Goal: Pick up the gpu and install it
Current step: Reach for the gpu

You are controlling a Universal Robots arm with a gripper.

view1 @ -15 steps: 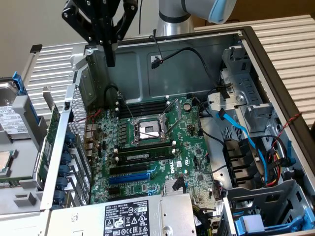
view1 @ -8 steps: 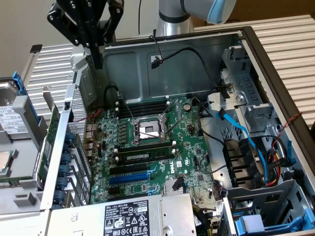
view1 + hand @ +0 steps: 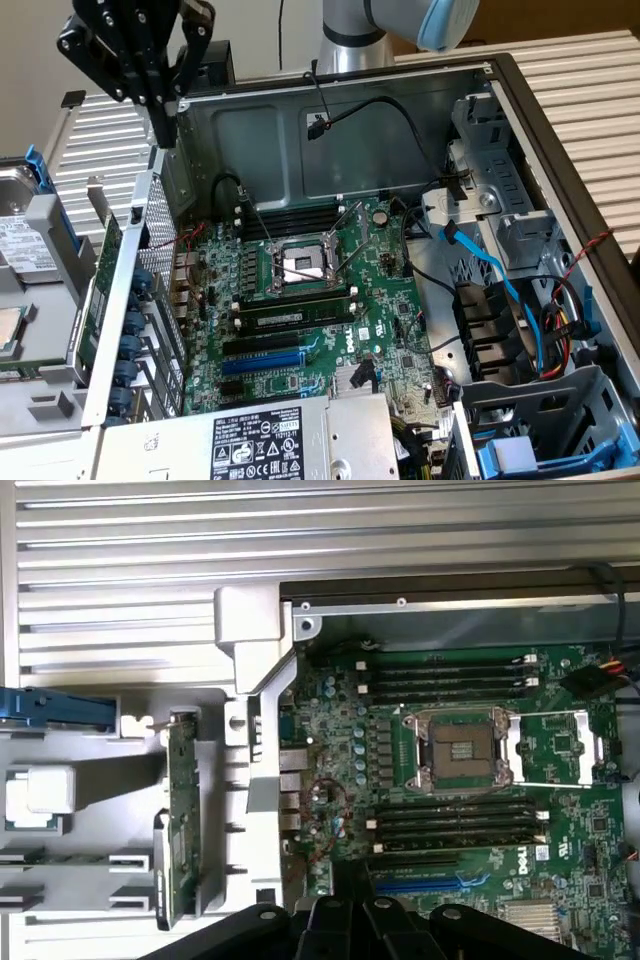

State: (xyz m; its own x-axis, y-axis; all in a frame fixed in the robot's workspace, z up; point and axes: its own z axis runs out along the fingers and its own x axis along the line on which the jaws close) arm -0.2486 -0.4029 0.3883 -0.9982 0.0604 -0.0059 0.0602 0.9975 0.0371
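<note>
The gpu (image 3: 97,300) is a thin green card standing on edge in a slot of the grey parts holder, just outside the case's wall on the exterior view's left. In the wrist view the gpu (image 3: 180,815) sits beside the case's rear bracket slots. My gripper (image 3: 164,132) hangs high above the case's back corner on the exterior view's left, well above the card and apart from it. Its black fingers meet at a point, shut with nothing between them. The gripper's black body (image 3: 350,930) shows in the wrist view.
The open computer case holds a large green motherboard (image 3: 390,300) with a CPU socket (image 3: 300,262) and memory slots. A labelled power supply (image 3: 260,440) lies at the front. Blue cables (image 3: 500,275) and a drive cage stand at the exterior view's right. The grey holder (image 3: 40,400) carries other parts.
</note>
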